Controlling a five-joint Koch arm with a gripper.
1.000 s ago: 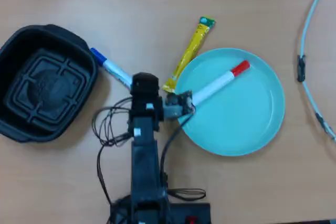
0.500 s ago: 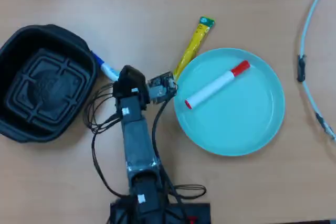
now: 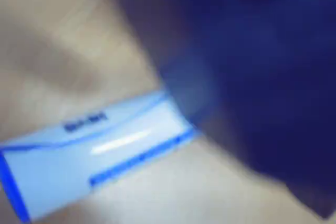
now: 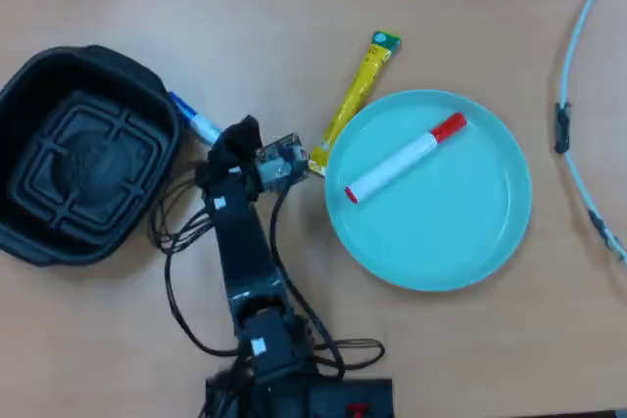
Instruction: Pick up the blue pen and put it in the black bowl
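A light wooden table (image 4: 470,7) carried the black bowl (image 4: 29,85), the blue pen (image 4: 196,122) beside it, a yellow sachet (image 4: 358,95), a teal plate (image 4: 460,242) and a pale cable (image 4: 578,36).

The arm (image 4: 240,242) has been swung toward the table's left edge, and more of the blue pen (image 4: 193,119) is covered beside the black bowl (image 4: 88,154).

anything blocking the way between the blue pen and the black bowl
Nothing visible does. In the overhead view the blue pen lies on the table right beside the black bowl, its capped end at the rim, with no object between them.
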